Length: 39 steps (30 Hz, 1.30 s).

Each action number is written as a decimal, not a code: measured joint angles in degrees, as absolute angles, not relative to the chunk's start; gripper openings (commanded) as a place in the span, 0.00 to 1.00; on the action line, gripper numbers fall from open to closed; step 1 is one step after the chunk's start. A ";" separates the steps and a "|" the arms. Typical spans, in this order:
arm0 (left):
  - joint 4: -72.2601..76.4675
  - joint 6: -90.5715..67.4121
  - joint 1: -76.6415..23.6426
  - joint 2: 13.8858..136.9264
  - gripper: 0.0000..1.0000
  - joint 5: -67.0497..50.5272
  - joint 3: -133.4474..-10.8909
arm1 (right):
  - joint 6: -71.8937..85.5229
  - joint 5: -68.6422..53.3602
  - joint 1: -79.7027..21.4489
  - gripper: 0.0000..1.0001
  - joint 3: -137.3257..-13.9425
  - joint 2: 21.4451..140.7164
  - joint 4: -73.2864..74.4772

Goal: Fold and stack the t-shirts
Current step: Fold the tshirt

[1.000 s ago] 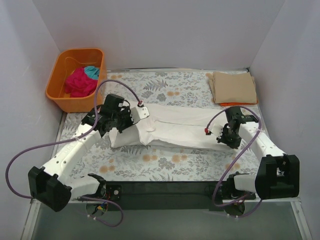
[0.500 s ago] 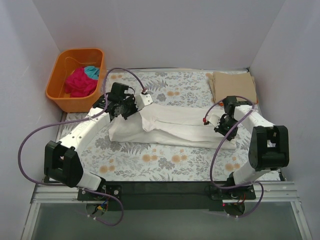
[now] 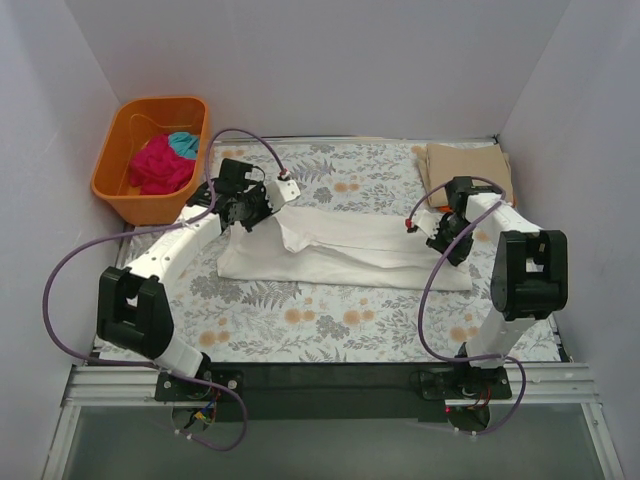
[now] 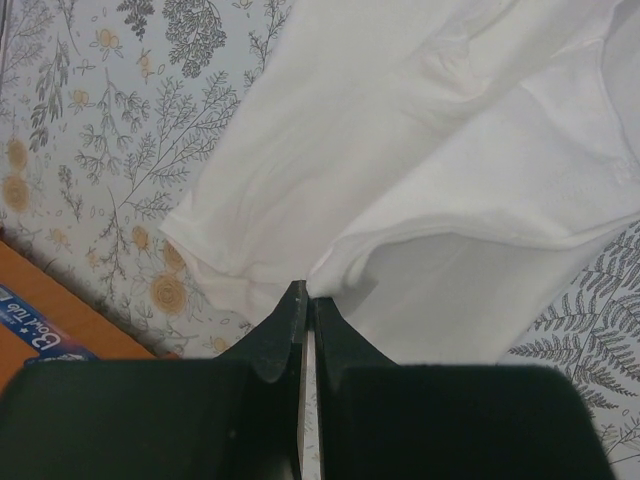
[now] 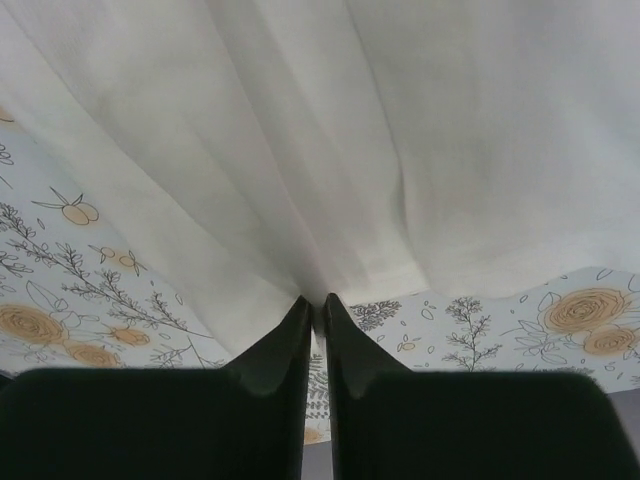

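A large white t-shirt (image 3: pixel 340 255) lies stretched across the floral table covering, partly folded lengthwise. My left gripper (image 3: pixel 268 203) is shut on its left edge, pinching cloth (image 4: pixel 330 270) at the fingertips. My right gripper (image 3: pixel 438 232) is shut on its right edge, cloth (image 5: pixel 330 240) gathered into the jaws. A folded tan t-shirt (image 3: pixel 468 175) lies at the back right. Magenta (image 3: pixel 160 165) and teal (image 3: pixel 183 143) t-shirts lie crumpled in the orange tub. No black blotches show on the white shirt.
The orange plastic tub (image 3: pixel 125 195) stands at the back left, off the table's corner; its edge shows in the left wrist view (image 4: pixel 50 320). White walls close in the back and both sides. Purple cables loop over both arms.
Both grippers have carried the shirt's near edge toward the back of the table, folding it over itself. The shirt now lies narrower and further back.
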<state>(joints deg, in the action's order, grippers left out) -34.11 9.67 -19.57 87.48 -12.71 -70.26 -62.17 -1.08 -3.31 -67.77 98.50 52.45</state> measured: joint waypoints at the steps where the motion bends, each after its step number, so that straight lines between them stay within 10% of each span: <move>1: -34.04 9.67 -19.44 87.68 0.00 -12.71 -70.26 | -62.15 -1.10 -3.31 0.23 -67.99 99.00 52.49; 7: -33.01 9.10 -19.16 89.93 0.00 -12.60 -70.32 | -61.23 -1.72 -2.79 0.42 -70.67 102.48 52.49; 26: -28.21 1.32 -16.71 108.86 0.00 -9.80 -80.68 | -58.33 -2.13 -1.08 0.40 -74.43 102.37 52.40; 39: -30.79 -4.14 -15.20 110.37 0.36 -7.73 -84.09 | -56.93 -3.25 0.78 0.39 -74.48 102.37 52.45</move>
<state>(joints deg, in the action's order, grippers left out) -30.79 -4.14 -15.20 110.37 -7.73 -84.09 -56.93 -3.25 0.78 -74.48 102.37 52.45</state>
